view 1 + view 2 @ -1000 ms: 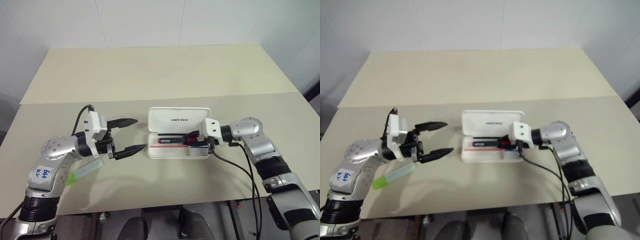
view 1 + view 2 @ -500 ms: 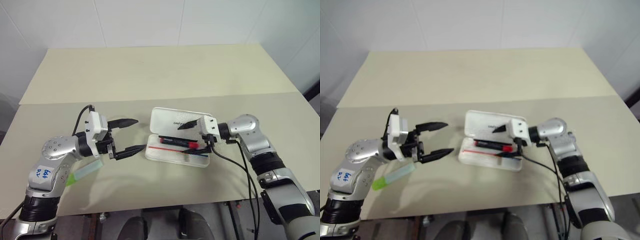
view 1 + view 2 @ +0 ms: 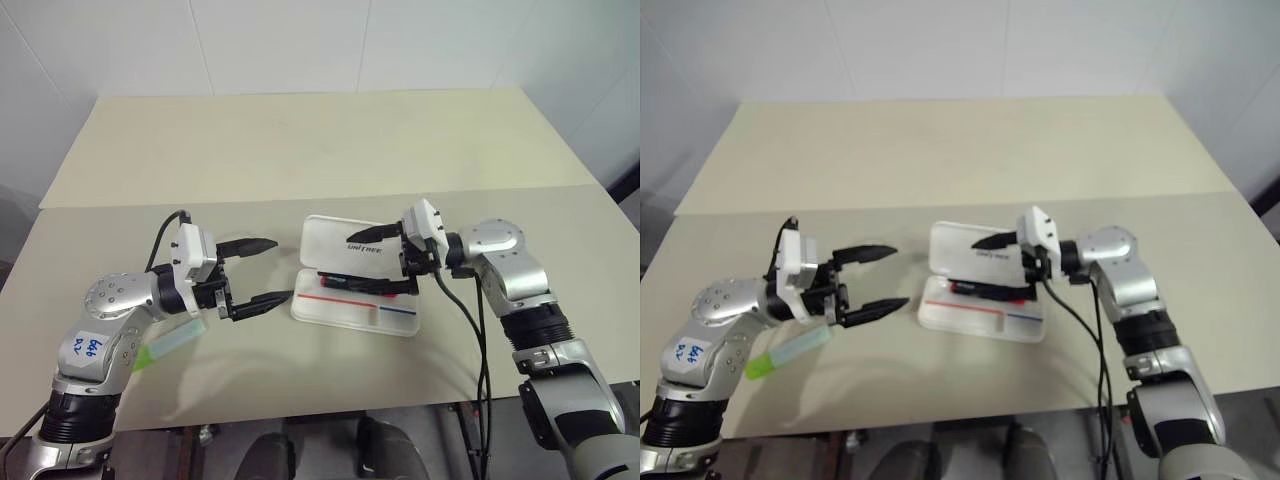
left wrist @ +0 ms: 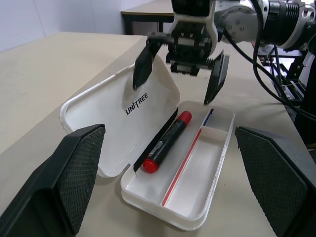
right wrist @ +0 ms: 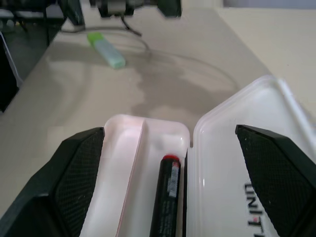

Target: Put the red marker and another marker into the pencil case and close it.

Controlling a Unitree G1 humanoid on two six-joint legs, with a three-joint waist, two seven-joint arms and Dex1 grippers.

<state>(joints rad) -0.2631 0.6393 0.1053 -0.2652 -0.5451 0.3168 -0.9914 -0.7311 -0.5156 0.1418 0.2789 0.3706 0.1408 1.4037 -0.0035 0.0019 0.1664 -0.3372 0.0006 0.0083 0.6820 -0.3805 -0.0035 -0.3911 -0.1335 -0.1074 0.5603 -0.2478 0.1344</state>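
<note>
The right claw (image 3: 385,260) hangs just above the open pencil case (image 3: 355,305) with its two black fingers spread wide and nothing between them. It points across the case toward the other arm. The case lies on the tabletop (image 3: 300,150) with its lid (image 3: 350,248) tipped up at the back, and the dark letters on the lid can be read. Inside the tray of the case lies the red marker (image 4: 167,142), next to the hinge, with its red end near the corner of the tray. A thin red and blue stripe (image 3: 358,302) runs along the tray beside it. The rest of the tray is bare white. The left claw (image 3: 262,270) is off to the side of the case, near it but not touching, and its fingers are also spread wide and hold nothing. The green marker (image 3: 168,343) lies flat on the tabletop beside the left arm, well apart from the case.
</note>
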